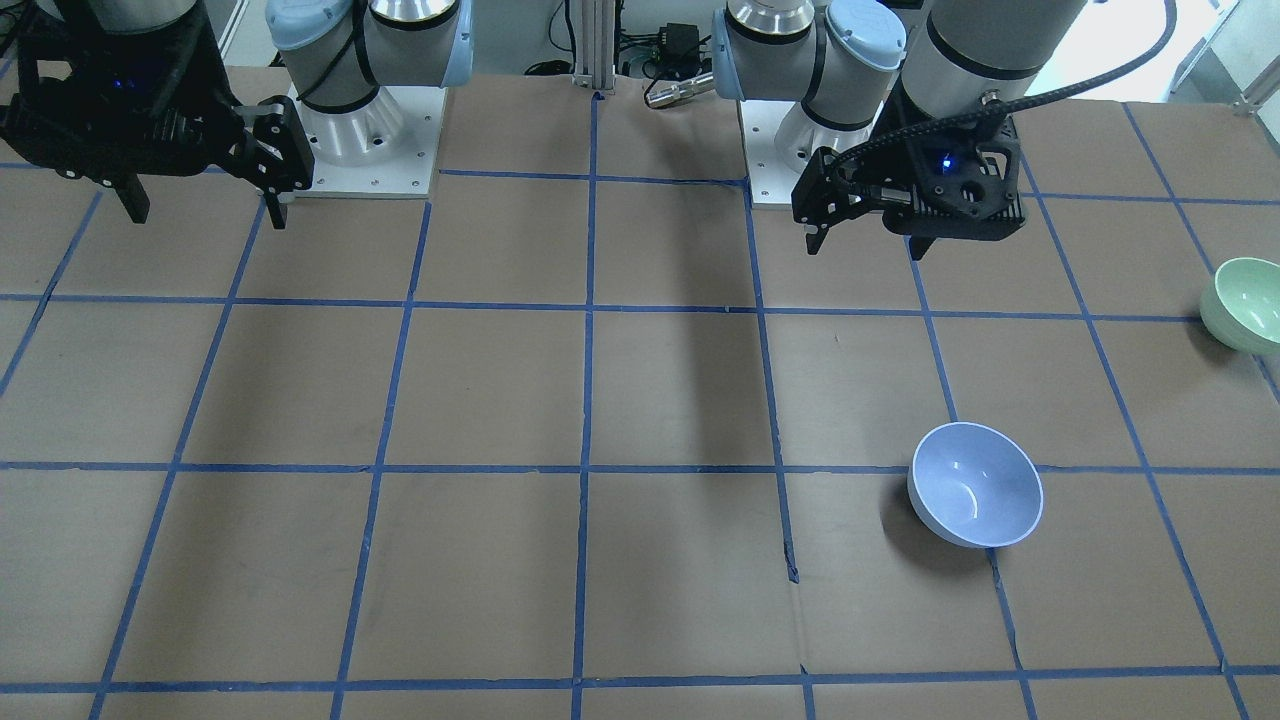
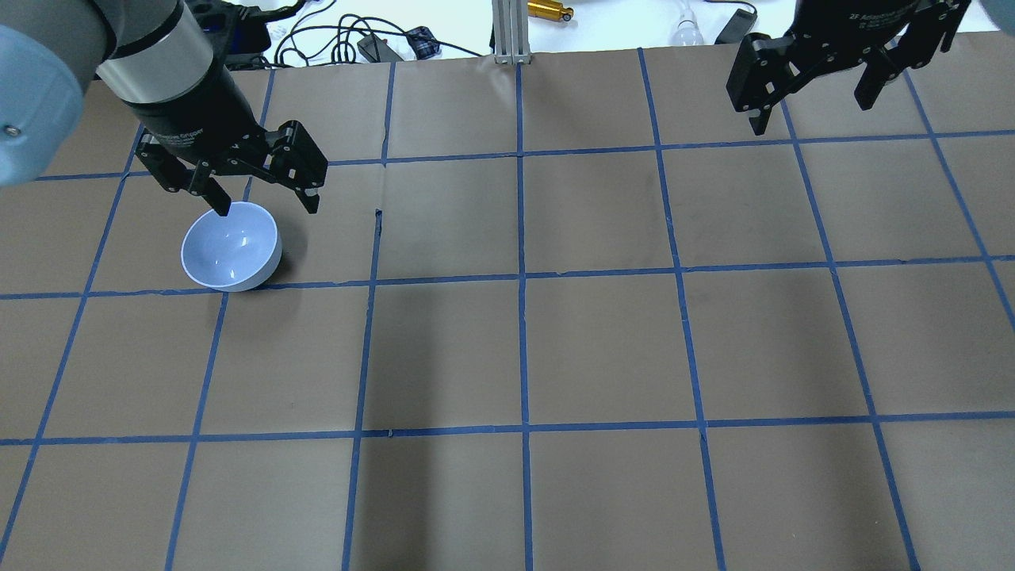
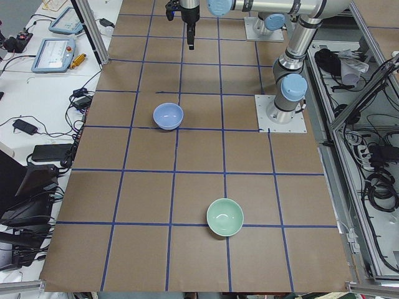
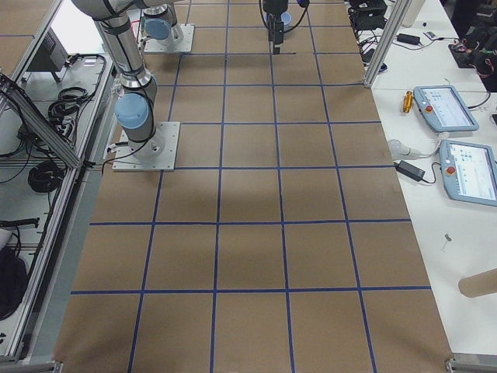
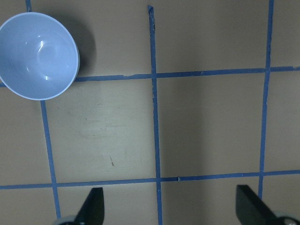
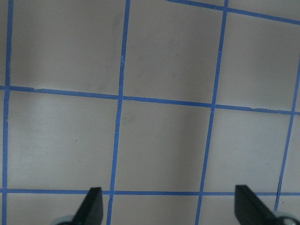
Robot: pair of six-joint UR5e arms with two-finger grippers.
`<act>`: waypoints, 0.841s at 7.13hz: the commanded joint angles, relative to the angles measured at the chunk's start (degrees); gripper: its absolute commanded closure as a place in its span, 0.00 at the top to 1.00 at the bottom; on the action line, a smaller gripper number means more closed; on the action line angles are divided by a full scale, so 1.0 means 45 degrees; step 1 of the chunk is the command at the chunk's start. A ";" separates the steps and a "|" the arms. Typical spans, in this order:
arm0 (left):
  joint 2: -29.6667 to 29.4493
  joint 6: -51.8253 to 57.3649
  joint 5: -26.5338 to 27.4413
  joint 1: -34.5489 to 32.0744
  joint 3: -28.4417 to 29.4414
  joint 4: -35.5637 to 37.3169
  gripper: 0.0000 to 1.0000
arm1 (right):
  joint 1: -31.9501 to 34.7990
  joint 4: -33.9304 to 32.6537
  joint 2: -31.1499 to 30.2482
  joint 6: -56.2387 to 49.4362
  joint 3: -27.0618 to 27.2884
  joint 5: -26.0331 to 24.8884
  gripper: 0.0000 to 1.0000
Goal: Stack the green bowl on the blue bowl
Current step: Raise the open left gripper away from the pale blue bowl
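Observation:
The green bowl [image 1: 1245,303] stands upright and empty near the table's end on my left side; it also shows in the exterior left view [image 3: 225,217]. It is out of the overhead view. The blue bowl [image 1: 975,485] stands upright and empty, apart from the green one; it also shows in the overhead view [image 2: 230,246] and the left wrist view [image 5: 38,55]. My left gripper [image 2: 267,208] is open and empty, raised above the table near the blue bowl. My right gripper [image 2: 810,115] is open and empty, raised over the far right squares.
The table [image 2: 523,349] is brown, with a grid of blue tape lines. The two arm bases [image 1: 370,140] stand on white plates at the robot's edge. Cables and small tools [image 2: 381,44] lie beyond the far edge.

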 commanded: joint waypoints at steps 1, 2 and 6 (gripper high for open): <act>0.0008 -0.0019 -0.0089 0.0001 0.0002 -0.0021 1.00 | -0.0018 0.0000 0.0000 0.0000 0.0000 0.0000 1.00; 0.0008 0.0000 -0.0109 0.0001 0.0002 -0.0021 1.00 | -0.0018 0.0000 0.0000 0.0000 0.0000 0.0000 1.00; 0.0027 0.0447 0.0085 0.0137 -0.0057 0.0017 1.00 | 0.0001 0.0000 0.0000 0.0000 0.0000 0.0000 1.00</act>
